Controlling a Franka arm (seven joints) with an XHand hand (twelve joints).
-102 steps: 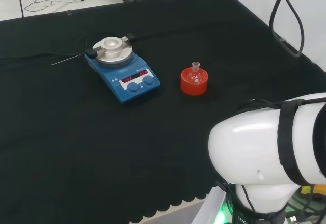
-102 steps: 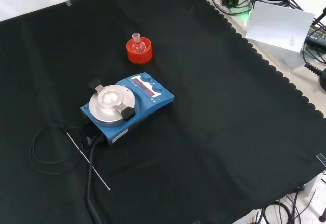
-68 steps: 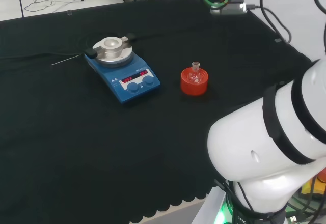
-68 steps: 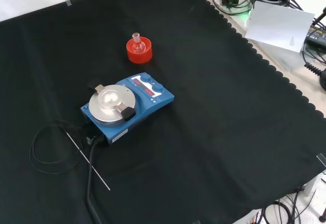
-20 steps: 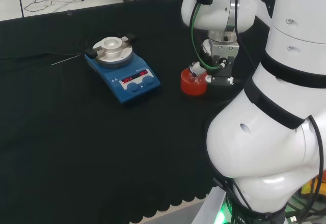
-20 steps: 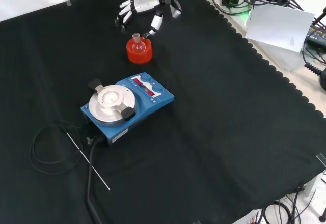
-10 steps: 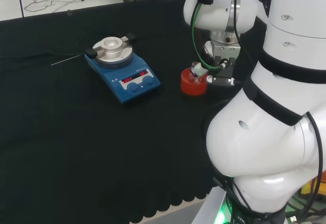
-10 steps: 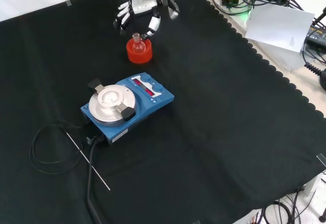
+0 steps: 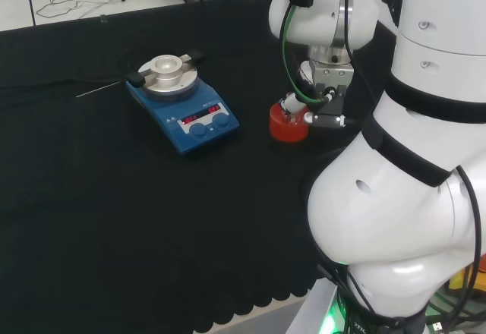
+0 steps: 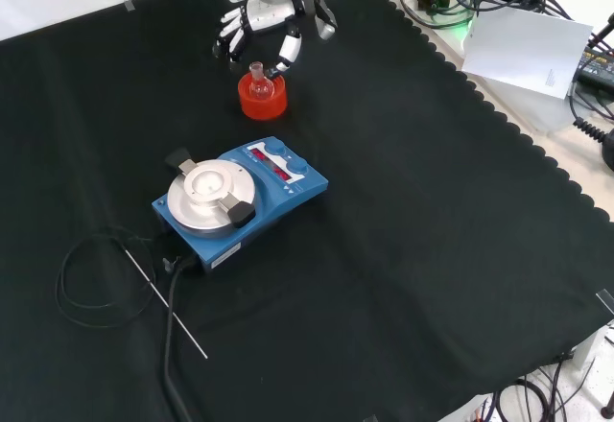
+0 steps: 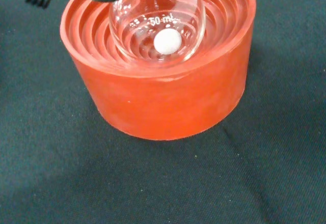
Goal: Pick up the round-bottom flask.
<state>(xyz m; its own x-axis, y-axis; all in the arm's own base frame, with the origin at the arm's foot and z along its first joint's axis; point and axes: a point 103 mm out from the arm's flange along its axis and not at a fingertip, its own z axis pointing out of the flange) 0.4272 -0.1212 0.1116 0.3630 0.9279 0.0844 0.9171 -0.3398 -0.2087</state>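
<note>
A small clear round-bottom flask (image 10: 256,80) sits upright in a red ribbed ring stand (image 10: 263,103) on the black cloth. In the wrist view the flask (image 11: 158,23) is close, with a small white bead (image 11: 167,40) at its bottom, cradled in the stand (image 11: 163,102). The hand (image 10: 261,17) hovers just above and behind the flask, open, with its fingers (image 10: 289,50) spread and hanging down on either side of the neck. In the head view the hand (image 9: 319,91) stands right of the stand (image 9: 285,125) and a fingertip covers the flask's neck.
A blue hotplate stirrer (image 10: 242,197) with a round metal top stands in front of the stand in the front view, also seen as the stirrer (image 9: 184,100). A black cable and a thin metal probe (image 10: 165,304) lie beside it. The cloth's scalloped edge (image 10: 499,115) runs along the right.
The arm swung in and brought the hand down over the flask. Over the last second the hand has edged a little closer to the neck. Flask and stand have not moved.
</note>
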